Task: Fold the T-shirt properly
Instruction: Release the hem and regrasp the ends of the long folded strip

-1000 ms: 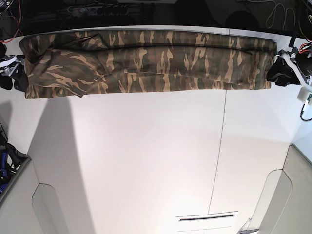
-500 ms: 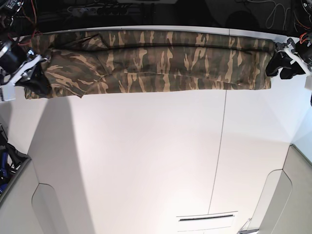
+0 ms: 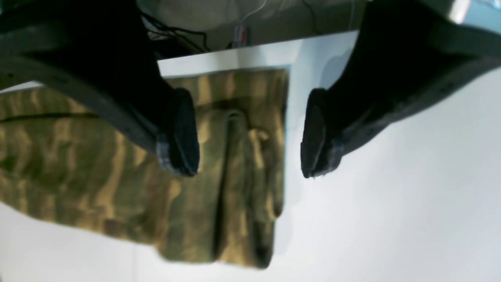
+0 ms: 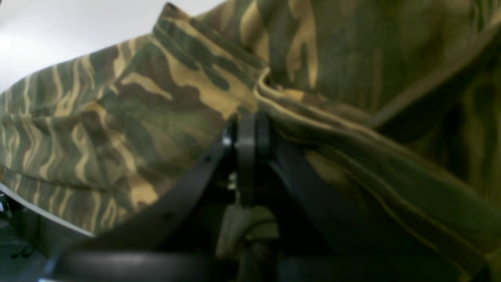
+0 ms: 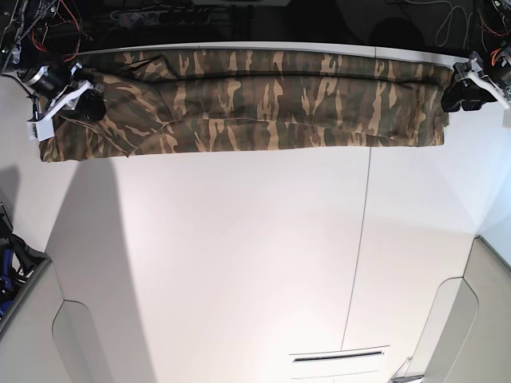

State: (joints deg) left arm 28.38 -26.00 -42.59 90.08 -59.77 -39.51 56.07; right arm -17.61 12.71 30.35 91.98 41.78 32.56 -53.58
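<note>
The camouflage T-shirt (image 5: 255, 100) lies as a long folded strip along the far edge of the white table (image 5: 239, 263). My right gripper (image 5: 84, 102) is at the strip's left end. In the right wrist view it (image 4: 246, 125) is shut, with its tips at a hemmed fold of the shirt (image 4: 156, 109). My left gripper (image 5: 457, 94) is at the strip's right end. In the left wrist view it (image 3: 248, 170) is open, with one finger (image 3: 180, 133) above the shirt (image 3: 117, 176) and the other over bare table. The shirt's end edge lies between them.
The table's far edge (image 5: 263, 46) runs just behind the shirt, with dark cables (image 5: 160, 14) beyond it. A thin seam (image 5: 363, 239) crosses the tabletop. Grey panels stand at the near left (image 5: 48, 335) and near right (image 5: 471, 319) corners.
My right gripper has moved in from the left onto the shirt's left end and shut there; that corner has shifted. My left gripper has moved up to the shirt's far right corner.
</note>
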